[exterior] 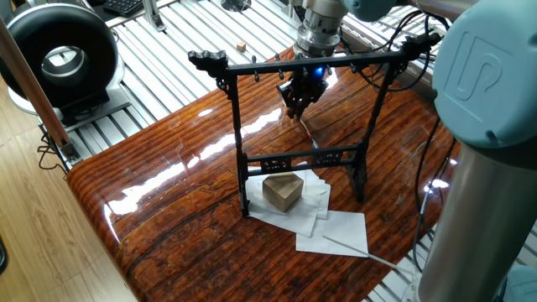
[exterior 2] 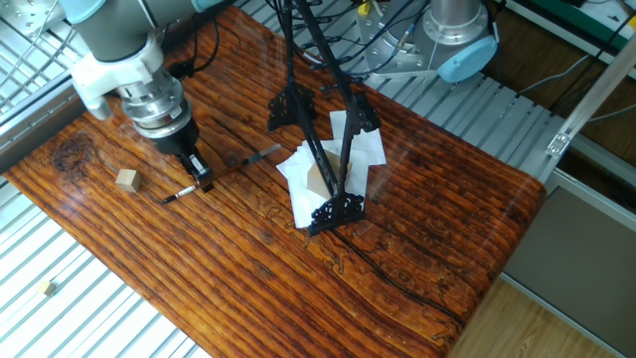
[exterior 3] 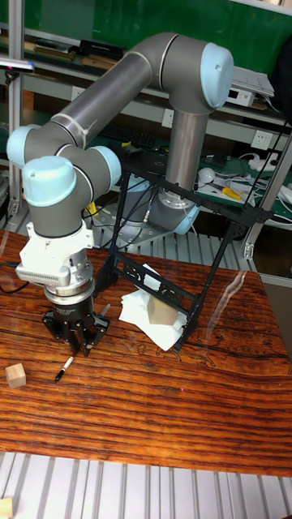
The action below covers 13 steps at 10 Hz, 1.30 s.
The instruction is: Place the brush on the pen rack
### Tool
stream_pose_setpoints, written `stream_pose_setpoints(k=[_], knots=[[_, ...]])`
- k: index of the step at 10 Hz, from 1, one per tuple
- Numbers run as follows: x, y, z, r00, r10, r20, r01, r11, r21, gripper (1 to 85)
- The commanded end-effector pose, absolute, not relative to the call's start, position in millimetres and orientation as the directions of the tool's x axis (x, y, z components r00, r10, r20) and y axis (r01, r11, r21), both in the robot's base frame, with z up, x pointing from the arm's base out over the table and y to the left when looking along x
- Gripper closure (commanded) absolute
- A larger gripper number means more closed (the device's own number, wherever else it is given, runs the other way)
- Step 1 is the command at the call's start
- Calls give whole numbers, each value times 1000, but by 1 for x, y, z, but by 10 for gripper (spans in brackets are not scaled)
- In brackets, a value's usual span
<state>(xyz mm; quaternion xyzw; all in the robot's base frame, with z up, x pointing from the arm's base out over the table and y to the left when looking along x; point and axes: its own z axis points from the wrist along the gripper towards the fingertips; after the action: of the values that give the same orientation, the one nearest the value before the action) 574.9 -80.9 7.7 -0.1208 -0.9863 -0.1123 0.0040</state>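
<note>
The brush (exterior 2: 179,193) is a thin dark stick with a pale tip. It lies on the table below my gripper (exterior 2: 202,179), whose fingers are open. In the tall fixed view the brush (exterior 3: 65,367) angles down to the left below the gripper (exterior 3: 79,347), on the wooden table. In one fixed view the gripper (exterior: 295,109) shows behind the crossbar of the pen rack (exterior: 310,65), and the brush (exterior: 309,134) is a faint thin line under it. The pen rack (exterior 2: 318,149) stands upright to the right of the gripper, and nothing hangs from its pegs. Its lower rail (exterior 3: 146,277) is ornate.
A tan wooden block (exterior: 283,191) sits on white paper sheets (exterior: 336,228) at the rack's feet. A small wooden cube (exterior 2: 125,179) lies left of the gripper. My own arm's base (exterior 2: 457,40) stands beyond the table.
</note>
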Motion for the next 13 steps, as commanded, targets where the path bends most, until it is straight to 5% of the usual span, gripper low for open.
stream_pose_setpoints(k=[1,3,5,7,9,13], knots=[[577,-84,10,-972,234,15,231,948,219,570],[570,-92,17,-970,240,45,244,956,166,593],[562,-96,29,-961,263,87,272,955,114,710],[563,-87,30,-958,271,93,282,948,147,727],[564,-77,29,-964,247,94,260,949,177,717],[553,-67,28,-980,166,112,188,954,233,560]])
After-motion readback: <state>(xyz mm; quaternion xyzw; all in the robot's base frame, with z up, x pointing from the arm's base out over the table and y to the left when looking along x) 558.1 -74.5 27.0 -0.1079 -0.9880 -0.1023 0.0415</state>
